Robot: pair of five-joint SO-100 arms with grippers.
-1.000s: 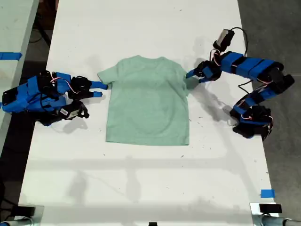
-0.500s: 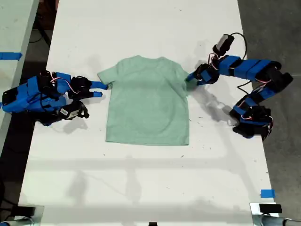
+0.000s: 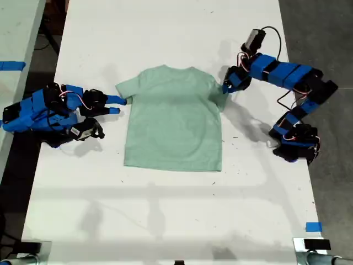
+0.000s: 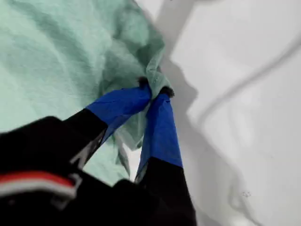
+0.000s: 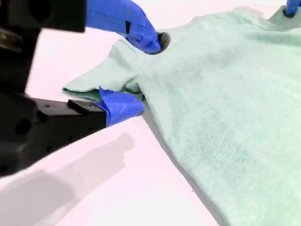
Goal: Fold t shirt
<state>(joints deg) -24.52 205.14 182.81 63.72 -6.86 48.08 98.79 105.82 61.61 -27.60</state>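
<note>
The pale mint-green t shirt (image 3: 174, 118) lies flat on the white table (image 3: 165, 221), neck toward the far edge. My first gripper (image 3: 225, 88) is at the sleeve on the exterior view's right. It is shut on a bunched fold of that sleeve (image 4: 153, 70), which it holds slightly raised. My second gripper (image 3: 118, 105) lies low on the table at the exterior view's left. It stands open with its fingers on either side of the other sleeve (image 5: 103, 77). The shirt body (image 5: 225, 94) spreads beyond it.
A second table (image 3: 16, 33) with blue tape (image 3: 11, 65) stands at the exterior view's left. Dark floor (image 3: 325, 33) runs along the exterior view's right. A blue tape mark (image 3: 313, 227) sits near the table's near corner on that side.
My first gripper moved onto the sleeve at the exterior view's right, shut on it and rose a little, bunching the cloth. The second arm has not moved.
</note>
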